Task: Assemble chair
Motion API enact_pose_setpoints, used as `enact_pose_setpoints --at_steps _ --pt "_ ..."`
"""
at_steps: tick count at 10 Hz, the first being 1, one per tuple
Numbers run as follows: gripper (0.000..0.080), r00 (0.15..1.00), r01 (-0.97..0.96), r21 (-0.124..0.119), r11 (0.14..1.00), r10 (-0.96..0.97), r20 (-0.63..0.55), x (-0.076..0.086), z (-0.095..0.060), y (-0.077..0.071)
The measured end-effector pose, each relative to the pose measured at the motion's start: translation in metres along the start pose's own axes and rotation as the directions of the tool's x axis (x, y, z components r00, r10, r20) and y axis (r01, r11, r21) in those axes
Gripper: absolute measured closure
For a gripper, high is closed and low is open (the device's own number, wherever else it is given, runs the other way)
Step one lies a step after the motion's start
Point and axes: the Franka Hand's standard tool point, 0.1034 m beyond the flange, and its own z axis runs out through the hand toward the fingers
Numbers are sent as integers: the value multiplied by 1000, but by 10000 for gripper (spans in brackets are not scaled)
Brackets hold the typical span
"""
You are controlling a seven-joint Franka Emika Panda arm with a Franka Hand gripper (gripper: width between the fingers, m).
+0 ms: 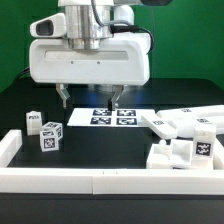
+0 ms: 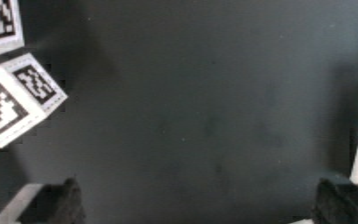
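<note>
I see claw [image 1: 90,98] spread wide, pinching nothing, above black table [image 1: 100,145], marker board [image 1: 112,117] partly hidden behind fingers [image 1: 116,97], chair pieces [image 1: 185,125] cut off at edge

Jaws spread wide on the gripper [image 1: 90,99], and in the wrist view bare black table [image 2: 194,110] fills the whole gap between the fingers [image 2: 43,205]: an open lane straight down. The marker board [image 1: 110,117] lies flat by the fingertips, low, no real barrier. On the exterior view's left two small tagged blocks [image 1: 42,130] stand close together, pinching that side. On the exterior view's right it's crowded: flat chair panels [image 1: 185,121] piled up, a chunkier chair piece [image 1: 185,152] in front, little room among them. The front border rail [image 1: 100,181] and left rail [image 1: 10,147] fence the edges
</note>
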Motion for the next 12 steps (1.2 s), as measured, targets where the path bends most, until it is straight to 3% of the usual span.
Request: enact_pose_setpoints --at_steps 2,3,5,6,8,9,11,12 --pt "151 989 149 -6 989 -149 3 0 0 6" --pt "151 966 259 -15 966 -259 18 -3 0 23" --pt "151 954 296 -34 955 -294 54 -9 1 58" --pt "151 959 278 -25 960 -276 72 -13 1 68" --pt "151 960 272 -27 962 -269 85 -13 1 67" --pt "151 960 256 -13 966 -253 117 -18 4 66" --pt "151 938 221 4 975 -214 273 -33 12 80" --pt "151 915 229 -10 973 -211 344 -38 15 90"
